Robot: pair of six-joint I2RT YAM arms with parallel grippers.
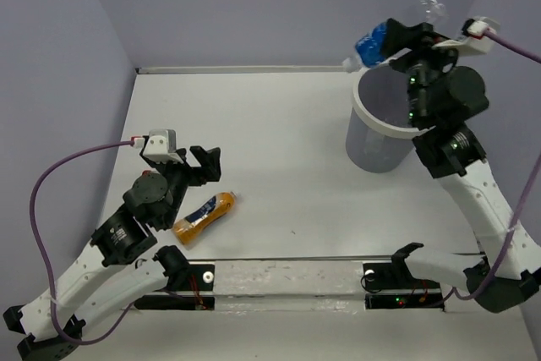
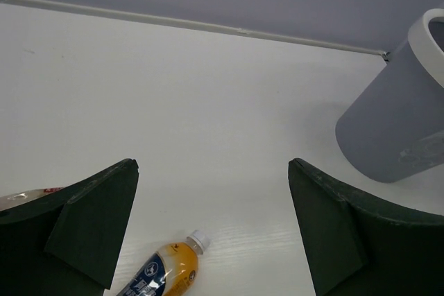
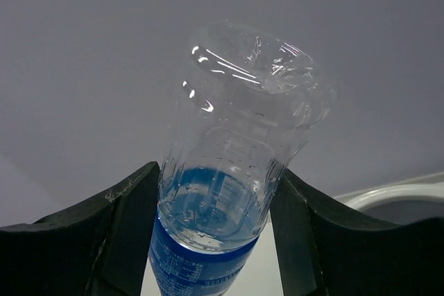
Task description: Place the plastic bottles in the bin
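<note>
From the right wrist, we see the blue-labelled bottle (image 3: pixel 229 192) run off the bottom edge at its label, and the bin (image 3: pixel 392 194) is only a sliver of white rim. From the left wrist, the orange bottle (image 2: pixel 168 268) is cut by the bottom edge and its print is too small to read. We cannot identify a pale thing (image 2: pixel 24 197) behind the left finger (image 2: pixel 90 233). From above, the right arm (image 1: pixel 444 99) hides part of the bin's rim.
</note>
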